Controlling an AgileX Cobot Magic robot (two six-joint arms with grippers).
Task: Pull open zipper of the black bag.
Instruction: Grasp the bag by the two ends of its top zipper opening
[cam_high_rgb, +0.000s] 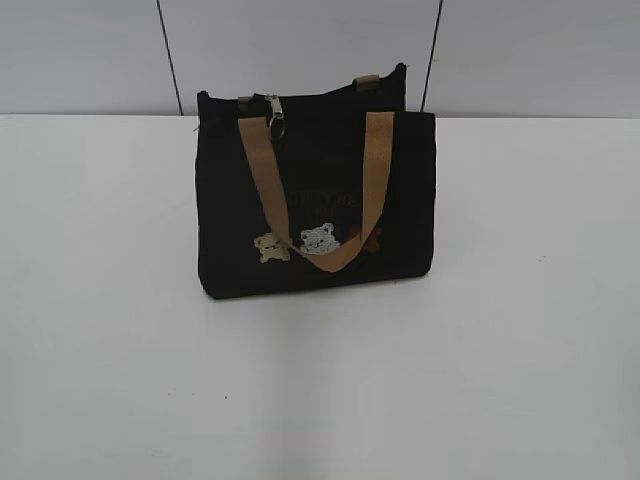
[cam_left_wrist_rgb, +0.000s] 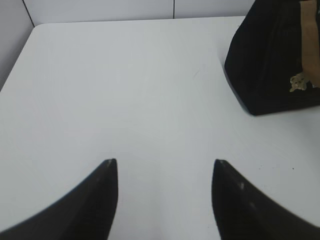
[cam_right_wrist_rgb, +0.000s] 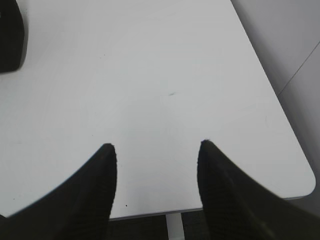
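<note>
Lettering on black bag (cam_high_rgb: 315, 200) too faint to read; left end effector (cam_left_wrist_rgb: 164, 162) and right end effector (cam_right_wrist_rgb: 156, 145) both apart, empty.

Both grippers have black, tapered fingers (cam_left_wrist_rgb: 102, 200) with pointed tips.

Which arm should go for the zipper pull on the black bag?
Left, probably. The zipper pull hangs at the black bag's left top corner. The open left gripper sees the bag's front nearby; the open right gripper sees only a dark corner.
</note>
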